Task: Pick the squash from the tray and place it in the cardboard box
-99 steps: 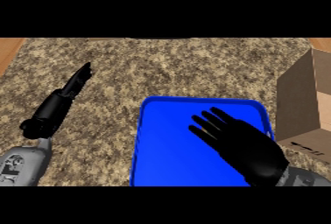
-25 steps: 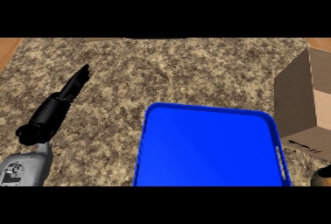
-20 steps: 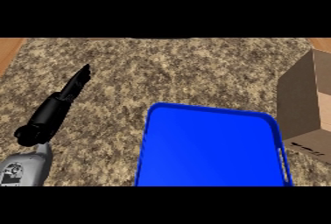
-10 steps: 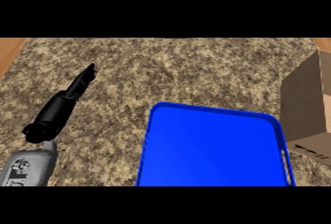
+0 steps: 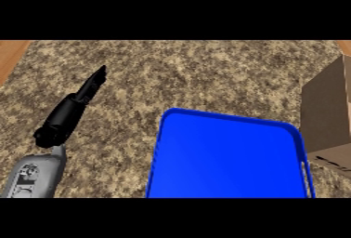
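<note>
Fingers [image 5: 94,83] of the left hand [image 5: 68,114]: straight, held together, seen edge-on, tips directed up the view and slightly right; nothing held. Hand black, resting at the view's left over the counter [image 5: 198,74], apart from every other item. Grey left forearm [image 5: 34,174] enters from the lower left edge.

Right hand: not in view; finger state cannot be told.

Tray [image 5: 233,123]: blue, rectangular with rounded corners and a raised rim, lying on the counter at lower centre-right, its near end cut off by the view's lower edge. Visible interior shows plain blue surface only.

Squash: not visible on the tray or on the counter; its location cannot be told from this view.

Cardboard box [image 5: 329,116]: brown, at the right edge, just beside the tray's right rim, partly cut off by the frame; interior not visible.

Counter: speckled brown-and-beige stone surface, wooden strip [image 5: 12,53] at upper left corner.
</note>
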You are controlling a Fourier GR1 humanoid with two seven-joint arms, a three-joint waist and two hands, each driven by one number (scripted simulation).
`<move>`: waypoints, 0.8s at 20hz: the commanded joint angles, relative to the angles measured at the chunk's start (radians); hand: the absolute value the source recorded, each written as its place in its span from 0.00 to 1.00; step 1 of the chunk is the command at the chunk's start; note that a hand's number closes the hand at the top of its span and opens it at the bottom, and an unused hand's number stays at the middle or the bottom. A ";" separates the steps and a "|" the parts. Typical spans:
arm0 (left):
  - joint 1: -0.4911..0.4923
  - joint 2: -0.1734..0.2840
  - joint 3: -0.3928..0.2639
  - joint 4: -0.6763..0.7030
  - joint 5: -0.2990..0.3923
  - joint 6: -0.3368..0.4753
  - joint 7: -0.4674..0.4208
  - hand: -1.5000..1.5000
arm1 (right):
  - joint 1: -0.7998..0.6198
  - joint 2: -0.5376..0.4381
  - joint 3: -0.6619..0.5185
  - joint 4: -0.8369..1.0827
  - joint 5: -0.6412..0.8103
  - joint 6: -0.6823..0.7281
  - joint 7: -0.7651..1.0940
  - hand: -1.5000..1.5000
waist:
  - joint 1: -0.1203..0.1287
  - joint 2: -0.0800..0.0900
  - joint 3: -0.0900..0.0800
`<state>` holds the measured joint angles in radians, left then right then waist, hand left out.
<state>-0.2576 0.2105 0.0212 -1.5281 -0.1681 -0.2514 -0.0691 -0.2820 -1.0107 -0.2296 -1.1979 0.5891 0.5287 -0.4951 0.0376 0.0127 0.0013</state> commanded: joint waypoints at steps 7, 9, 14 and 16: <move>0.001 -0.027 -0.013 -0.007 -0.015 0.018 -0.002 0.50 | -0.152 -0.041 0.127 0.308 0.024 0.039 -0.367 0.00 | -0.006 -0.003 0.000; 0.016 0.006 0.022 -0.017 0.007 -0.001 0.006 0.50 | -0.180 -0.020 0.062 0.309 -0.096 0.087 -0.373 0.00 | -0.005 -0.007 0.000; 0.040 0.003 0.017 -0.008 0.014 -0.011 0.011 0.50 | -0.211 0.152 -0.106 0.436 -0.433 0.209 -0.241 0.00 | -0.026 -0.015 0.001; 0.027 0.025 0.033 -0.027 0.022 -0.022 0.005 0.50 | -0.237 0.170 -0.156 0.515 -0.523 0.254 -0.141 0.00 | -0.016 -0.013 0.001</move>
<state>-0.2325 0.2211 0.0415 -1.5444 -0.1558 -0.2631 -0.0629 -0.4809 -0.8845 -0.2820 -0.8072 0.2433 0.5770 -0.6307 0.0254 0.0019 0.0023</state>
